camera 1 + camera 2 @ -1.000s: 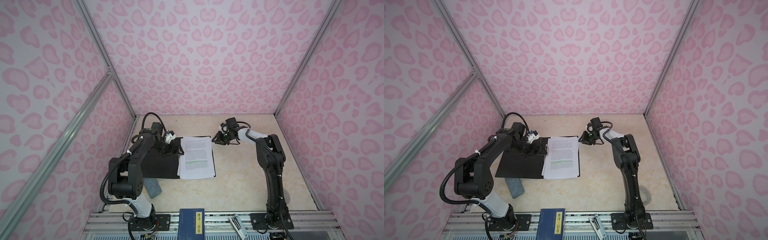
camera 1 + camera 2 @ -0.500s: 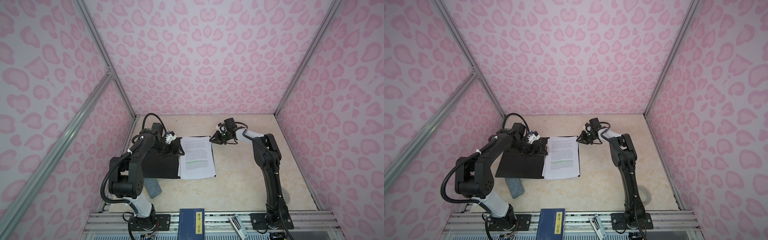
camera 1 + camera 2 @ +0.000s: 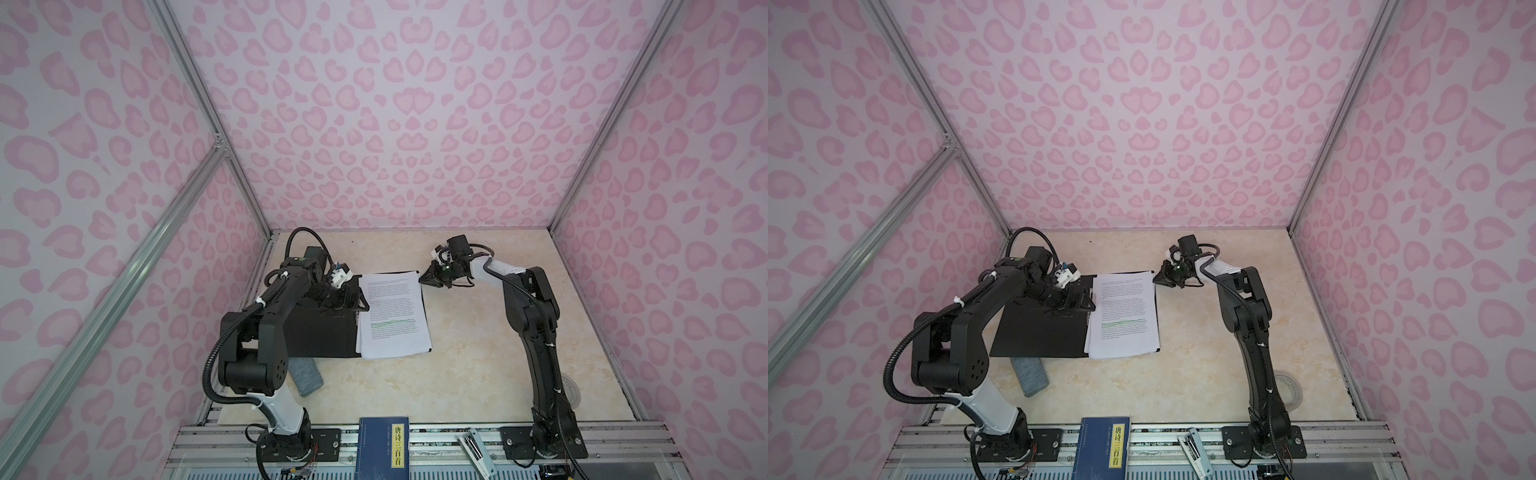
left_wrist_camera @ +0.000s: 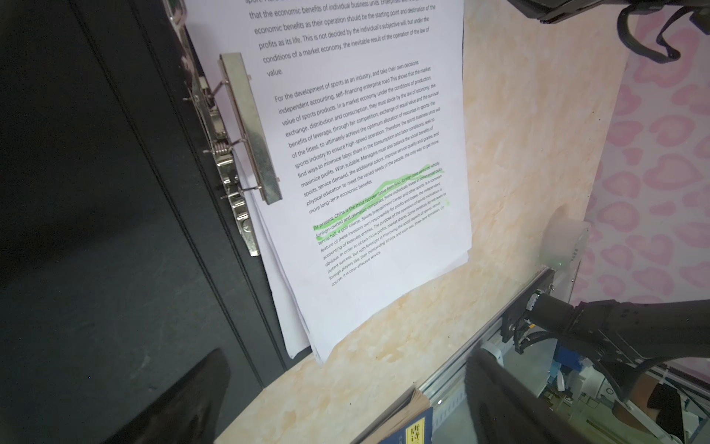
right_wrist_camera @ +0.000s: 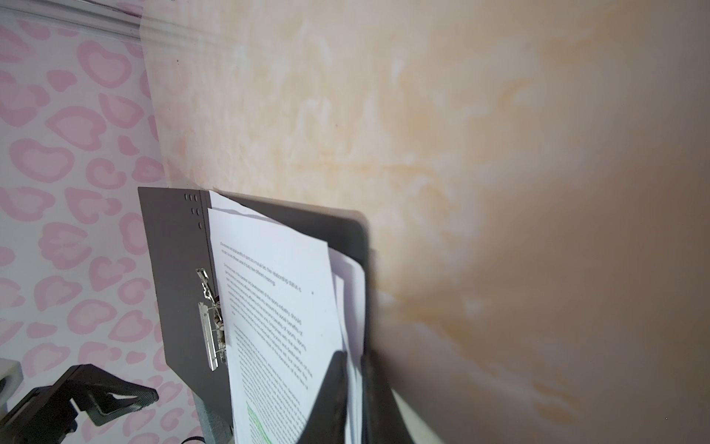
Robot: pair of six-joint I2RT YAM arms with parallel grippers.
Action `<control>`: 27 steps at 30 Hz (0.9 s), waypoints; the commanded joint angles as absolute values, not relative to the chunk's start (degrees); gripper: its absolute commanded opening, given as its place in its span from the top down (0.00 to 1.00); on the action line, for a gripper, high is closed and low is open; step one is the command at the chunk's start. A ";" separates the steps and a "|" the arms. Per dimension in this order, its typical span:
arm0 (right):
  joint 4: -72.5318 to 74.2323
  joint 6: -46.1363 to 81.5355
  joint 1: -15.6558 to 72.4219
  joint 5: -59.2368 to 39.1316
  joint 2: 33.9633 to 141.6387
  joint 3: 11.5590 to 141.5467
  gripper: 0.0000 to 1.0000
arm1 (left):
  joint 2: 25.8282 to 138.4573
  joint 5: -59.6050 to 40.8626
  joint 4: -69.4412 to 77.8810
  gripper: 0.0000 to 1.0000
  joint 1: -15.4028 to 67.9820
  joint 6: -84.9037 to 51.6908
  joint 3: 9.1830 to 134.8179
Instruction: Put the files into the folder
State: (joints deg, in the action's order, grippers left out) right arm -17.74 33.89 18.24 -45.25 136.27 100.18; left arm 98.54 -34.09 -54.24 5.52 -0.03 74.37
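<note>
The folder (image 3: pixel 320 336) (image 3: pixel 1038 332) lies open on the table, black inside up, with a metal clip (image 4: pixel 249 127) along its spine. The files (image 3: pixel 392 316) (image 3: pixel 1123 316), white printed sheets with green highlighted lines, lie stacked on its right half. My left gripper (image 3: pixel 349 297) (image 4: pixel 345 399) hovers open over the folder's far part, just left of the files, holding nothing. My right gripper (image 3: pixel 426 279) (image 5: pixel 352 357) is at the far right corner of the files (image 5: pixel 276 307). Its two fingers are pinched on the sheets' edge, one above and one below.
A dark blue book with a yellow label strip (image 3: pixel 384 446) sits on the front rail. A grey block (image 3: pixel 305 376) lies by the folder's near left corner. A small white clip-like tool (image 3: pixel 476 453) rests on the rail, and a clear round protractor (image 3: pixel 571 395) is near the right arm's base.
My right gripper has slid left to the files' far right corner and its fingers have drawn together on the sheets' edge. The left arm has hardly moved.
</note>
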 commanded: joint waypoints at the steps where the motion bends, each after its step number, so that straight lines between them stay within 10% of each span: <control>1: -17.44 33.07 18.43 -46.14 136.46 100.55 0.84 | 98.88 -34.54 -54.81 0.01 5.45 0.26 74.66; 27: -20.17 31.97 19.58 -47.29 138.58 105.00 0.81 | 99.49 -34.63 -54.89 0.01 4.81 0.79 74.73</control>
